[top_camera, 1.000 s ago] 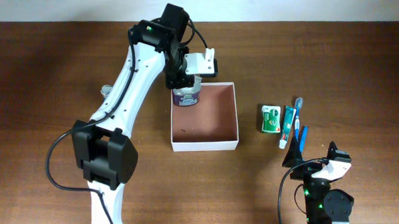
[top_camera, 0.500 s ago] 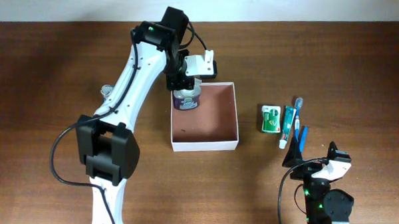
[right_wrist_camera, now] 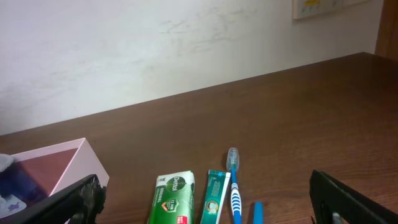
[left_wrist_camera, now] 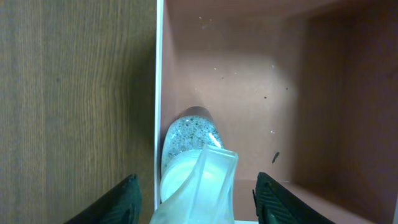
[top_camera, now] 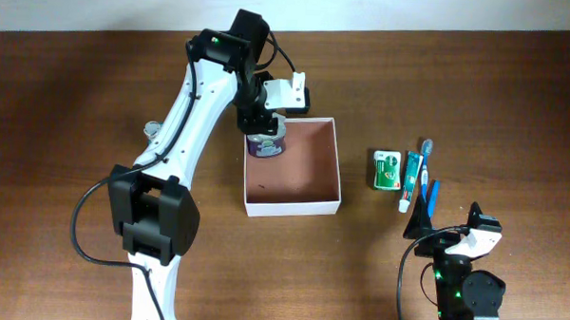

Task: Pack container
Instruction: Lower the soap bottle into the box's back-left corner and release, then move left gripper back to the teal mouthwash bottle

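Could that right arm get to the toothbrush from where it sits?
Probably yes: the toothbrush lies just ahead of the open right gripper with nothing between, though the toothpaste box lies close beside it.

place: looked like a robot test lab | rig: left arm (top_camera: 187,109) and right arm (top_camera: 459,280) stood at one dark wooden table (top_camera: 78,96) | backdrop: plain white wall (right_wrist_camera: 124,50) carried a small wall plate (right_wrist_camera: 317,6) | goods: soap pack (top_camera: 386,169), toothpaste (top_camera: 411,179), toothbrush (top_camera: 424,157) lay side by side

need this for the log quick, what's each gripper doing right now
Left gripper: open, straddling the bottle in the container.
Right gripper: open, holding nothing.
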You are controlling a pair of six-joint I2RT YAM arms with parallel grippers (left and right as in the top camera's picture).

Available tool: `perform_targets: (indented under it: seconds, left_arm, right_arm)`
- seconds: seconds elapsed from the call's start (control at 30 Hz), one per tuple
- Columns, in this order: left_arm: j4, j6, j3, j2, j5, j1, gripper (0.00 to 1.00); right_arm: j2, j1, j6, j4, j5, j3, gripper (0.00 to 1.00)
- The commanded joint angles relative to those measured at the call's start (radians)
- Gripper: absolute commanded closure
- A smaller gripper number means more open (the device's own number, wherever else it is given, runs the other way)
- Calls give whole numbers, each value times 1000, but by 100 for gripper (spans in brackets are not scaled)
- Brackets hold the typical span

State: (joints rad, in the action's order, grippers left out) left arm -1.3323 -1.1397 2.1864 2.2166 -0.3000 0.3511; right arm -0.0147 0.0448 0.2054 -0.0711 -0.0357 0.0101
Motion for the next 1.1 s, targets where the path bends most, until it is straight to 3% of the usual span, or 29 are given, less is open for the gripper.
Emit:
perform_targets:
  seconds: [0.0, 0.33, 0.53, 0.77, 0.93, 1.07]
  left_arm:
    - [-7, -14, 21, -9, -22, -8, 37]
    - [-8, 2, 23, -101, -18, -8, 33]
    - [-12, 130, 22, -223, -14, -8, 33]
    - [-53, 417, 22, -338, 83, -37, 35]
    - [-121, 807, 22, -354, 367, -125, 39]
    - [-158, 951, 21, -351, 421, -219, 38]
  right_arm:
    - [8, -5, -7, -7, -2, -5, 2]
    - [8, -5, -7, -7, -2, -5, 2]
    - [8, -5, -7, -7, -2, -5, 2]
    - [8, -5, -7, -7, -2, -5, 2]
    - [8, -5, -7, -7, -2, -5, 2]
    - [8, -5, -7, -7, -2, -5, 2]
